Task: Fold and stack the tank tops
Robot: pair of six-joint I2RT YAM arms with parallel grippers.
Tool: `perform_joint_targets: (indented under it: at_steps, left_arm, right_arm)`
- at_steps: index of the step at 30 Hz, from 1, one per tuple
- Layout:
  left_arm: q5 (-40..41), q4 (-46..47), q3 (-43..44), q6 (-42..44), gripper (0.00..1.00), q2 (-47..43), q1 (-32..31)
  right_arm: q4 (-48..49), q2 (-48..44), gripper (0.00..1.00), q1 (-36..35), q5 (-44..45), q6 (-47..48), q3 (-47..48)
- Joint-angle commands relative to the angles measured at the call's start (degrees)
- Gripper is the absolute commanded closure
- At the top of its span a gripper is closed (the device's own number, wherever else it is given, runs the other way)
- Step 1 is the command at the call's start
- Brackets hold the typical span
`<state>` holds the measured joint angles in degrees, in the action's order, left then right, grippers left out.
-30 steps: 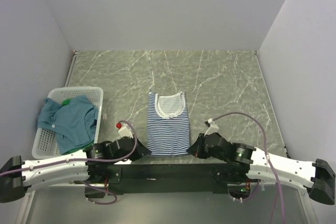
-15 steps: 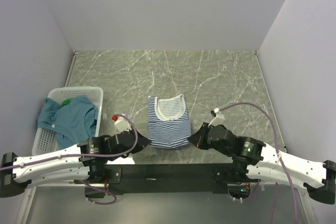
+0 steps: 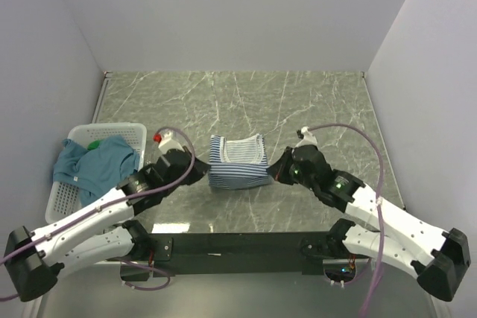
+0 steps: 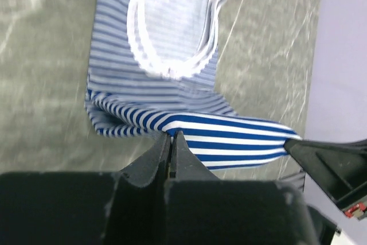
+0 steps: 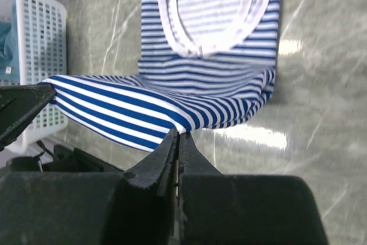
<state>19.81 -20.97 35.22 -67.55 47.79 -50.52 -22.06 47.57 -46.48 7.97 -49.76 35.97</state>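
Nearest you, each wrist view shows jaws pressed together on fabric. Your left gripper pinches one corner of the hem of the striped tank top, and your right gripper pinches the other. The navy-and-white hem is lifted over the body, so the cloth is doubled, with the white-trimmed neckline facing up. The top lies mid-table, between the two grippers.

You have one striped top on the marble table. One teal top is draped over the single white basket at the left, with a bit of the green top showing behind it. Only the overhead view shows both of those tops. The right wrist view catches just the basket's mesh wall and a bit of the teal top.
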Motion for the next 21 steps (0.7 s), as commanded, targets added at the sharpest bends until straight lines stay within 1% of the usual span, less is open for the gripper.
perform_joint_targets:
  at_steps: [1, 2, 3, 8, 9, 11, 12, 13, 15, 16, 18, 19, 20, 21]
  left_arm:
    - [-6.3, 6.3, 4.4, 7.4, 0.99, 4.0, 6.0]
    - [-7.0, 6.9, 5.5, 8.1, 0.99, 5.3, 7.3]
    - [-8.0, 8.5, 6.3, 9.5, 0.99, 6.4, 9.8]
    - [-15.3, 12.4, 11.3, 13.1, 1.0, 16.4, 17.6]
    - [-16.3, 13.3, 11.9, 13.5, 1.0, 18.0, 20.3]
    - [-19.4, 15.8, 13.7, 14.0, 0.99, 23.5, 23.1]
    - [-21.1, 16.9, 14.5, 14.6, 0.99, 25.6, 25.5]
    - [-21.6, 17.9, 15.5, 14.7, 1.0, 29.7, 26.4]
    - [-23.7, 20.0, 18.4, 15.5, 0.99, 34.1, 28.6]
    - [-24.0, 20.4, 19.5, 16.1, 1.0, 38.6, 29.2]
    - [-26.1, 23.2, 23.1, 17.0, 0.99, 43.2, 30.8]
    - [-27.0, 24.4, 24.1, 17.4, 0.98, 47.4, 31.4]
    - [-28.1, 25.4, 26.3, 17.6, 0.97, 49.4, 32.1]
    - [-28.8, 27.5, 27.3, 17.6, 0.96, 51.2, 33.2]
  right_arm:
    - [4.9, 4.2, 1.0, 4.4, -4.5, 5.5, 4.4]
    - [5.6, 5.3, 1.0, 5.4, -6.1, 6.5, 4.8]
    - [6.7, 6.6, 1.0, 7.8, -6.9, 7.0, 5.8]
    - [10.2, 15.9, 1.0, 15.3, -13.1, 10.1, 9.1]
    - [10.7, 17.6, 1.0, 16.5, -15.2, 10.6, 10.9]
    - [11.6, 23.3, 1.0, 19.5, -16.7, 11.4, 12.6]
    - [12.6, 25.4, 1.0, 20.5, -19.1, 11.7, 14.5]
    - [13.1, 29.7, 1.0, 22.3, -20.0, 12.0, 15.6]
    - [14.1, 34.1, 1.0, 23.8, -21.1, 12.4, 19.2]
    - [14.4, 38.8, 0.98, 24.2, -22.3, 12.7, 20.7]
    - [14.8, 43.6, 0.93, 25.9, -23.2, 13.8, 25.1]
    - [14.8, 48.1, 0.88, 26.3, -23.6, 14.2, 26.8]
    - [14.5, 50.4, 0.81, 27.5, -23.8, 14.7, 28.5]
    - [14.2, 52.6, 0.78, 28.0, -23.9, 14.9, 31.7]
